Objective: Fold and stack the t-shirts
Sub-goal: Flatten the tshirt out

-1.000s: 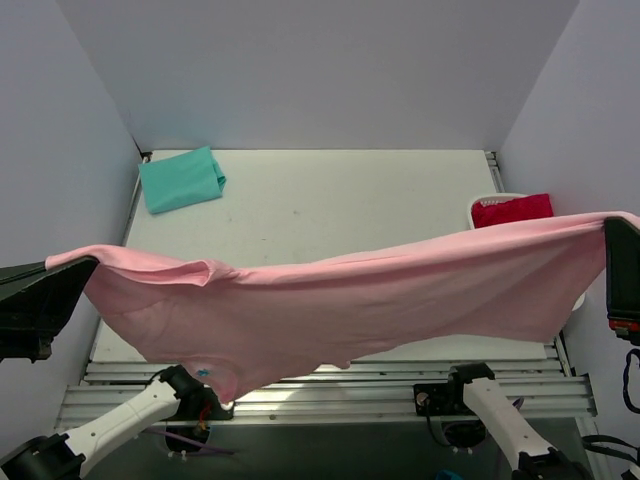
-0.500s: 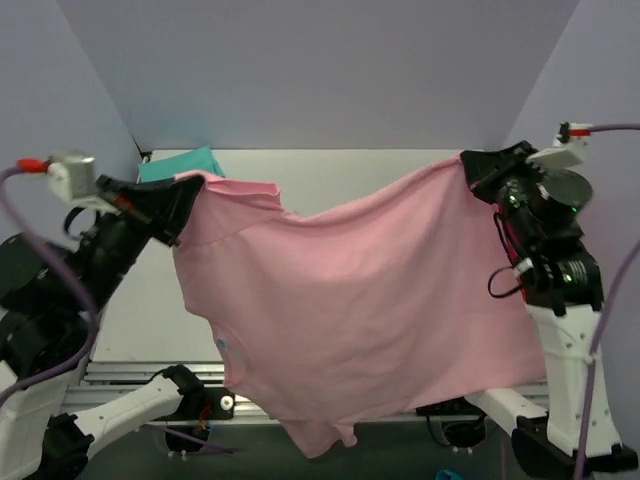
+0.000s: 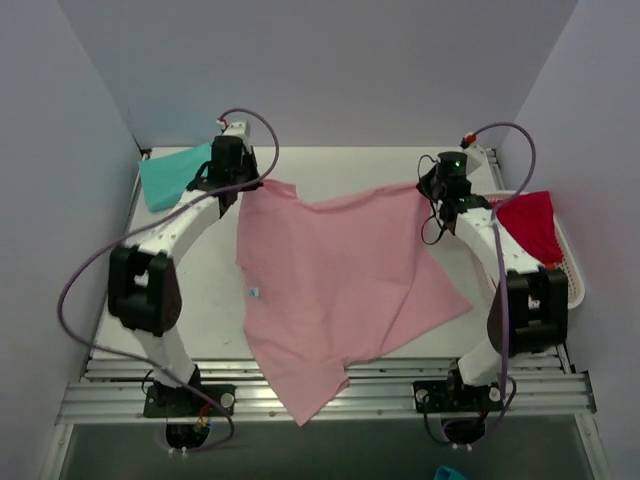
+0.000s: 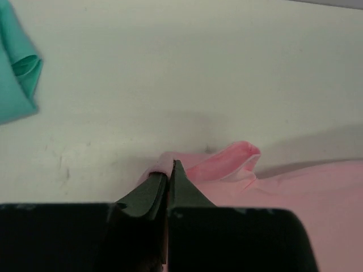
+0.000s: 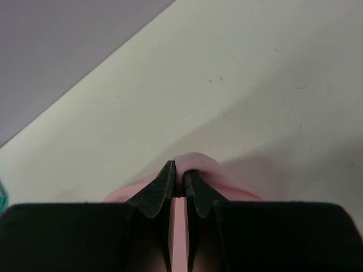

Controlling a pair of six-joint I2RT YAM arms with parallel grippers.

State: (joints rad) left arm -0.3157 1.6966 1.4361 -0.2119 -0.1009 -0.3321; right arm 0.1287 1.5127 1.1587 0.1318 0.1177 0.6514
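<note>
The light pink t-shirt (image 3: 335, 285) is spread across the table, its lower part hanging over the near edge. My left gripper (image 3: 248, 182) is shut on the shirt's far left corner; in the left wrist view (image 4: 169, 167) pink cloth (image 4: 227, 164) bunches between the closed fingers. My right gripper (image 3: 432, 190) is shut on the far right corner; in the right wrist view (image 5: 180, 168) a pink fold (image 5: 195, 161) is pinched at the tips. A folded teal t-shirt (image 3: 172, 178) lies at the far left, also in the left wrist view (image 4: 17, 73). A crimson red t-shirt (image 3: 530, 220) hangs in the basket.
A white mesh basket (image 3: 573, 278) stands at the table's right edge. Lavender walls close in the left, back and right. The white table (image 3: 340, 170) has a metal rail (image 3: 120, 400) along its near edge.
Both arms have swung from high up near the camera down and forward to the table's far part, carrying the pink shirt, which now lies spread on the table instead of hanging in the air.
</note>
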